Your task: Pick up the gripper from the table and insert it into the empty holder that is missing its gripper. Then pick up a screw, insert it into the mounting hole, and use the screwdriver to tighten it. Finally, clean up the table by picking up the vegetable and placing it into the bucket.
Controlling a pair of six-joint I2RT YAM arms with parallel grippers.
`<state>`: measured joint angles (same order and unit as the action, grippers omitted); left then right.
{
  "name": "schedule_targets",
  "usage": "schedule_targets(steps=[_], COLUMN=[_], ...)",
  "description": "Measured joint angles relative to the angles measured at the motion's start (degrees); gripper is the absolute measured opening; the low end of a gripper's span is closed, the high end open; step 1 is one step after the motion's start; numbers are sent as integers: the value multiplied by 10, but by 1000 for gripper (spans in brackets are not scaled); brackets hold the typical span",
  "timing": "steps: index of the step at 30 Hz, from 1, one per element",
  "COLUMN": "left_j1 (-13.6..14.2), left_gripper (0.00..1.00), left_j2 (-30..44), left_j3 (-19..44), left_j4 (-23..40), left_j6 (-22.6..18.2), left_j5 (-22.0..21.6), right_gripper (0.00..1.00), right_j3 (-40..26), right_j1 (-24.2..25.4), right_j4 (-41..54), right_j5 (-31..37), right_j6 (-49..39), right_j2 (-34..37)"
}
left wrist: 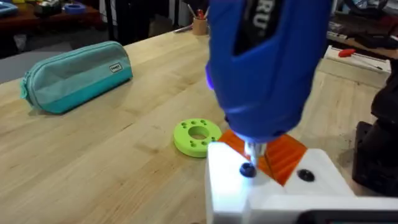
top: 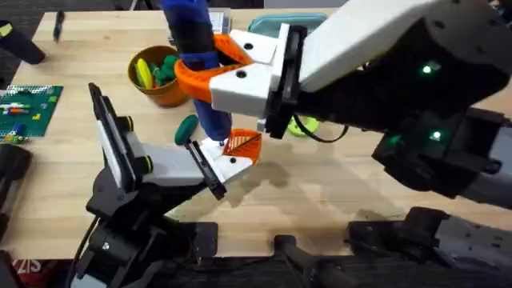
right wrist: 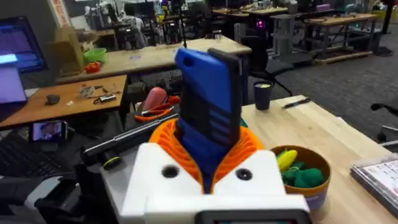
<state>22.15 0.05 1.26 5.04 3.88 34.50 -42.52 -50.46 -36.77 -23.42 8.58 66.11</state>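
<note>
Screwdriver (top: 197, 48) upright, clamped in right gripper (top: 210, 70), tip on gripper (top: 238, 149)

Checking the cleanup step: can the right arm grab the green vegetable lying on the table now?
Probably not yet. The right gripper is shut on the screwdriver, whose tip is down at the white gripper piece. The vegetable itself lies uncovered beside the bucket.

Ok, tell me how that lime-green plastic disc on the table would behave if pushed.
The lime-green round plastic disc lies flat on the smooth wooden table, so it would likely slide, not tip. It looks rigid and probably light, being thin and holed through. Set on edge, it might roll.
</note>
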Motion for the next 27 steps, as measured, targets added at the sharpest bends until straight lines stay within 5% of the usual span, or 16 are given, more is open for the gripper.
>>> schedule_targets(steps=[27], left_j1=[0], left_gripper=[10], left_j2=[0], left_j3=[0], left_j4=[0], left_j6=[0], left_j5=[0], right_gripper=[49], right_j3=[0], right_j1=[0], right_j4=[-12], right_j5=[0], right_j6=[0], right_j2=[0])
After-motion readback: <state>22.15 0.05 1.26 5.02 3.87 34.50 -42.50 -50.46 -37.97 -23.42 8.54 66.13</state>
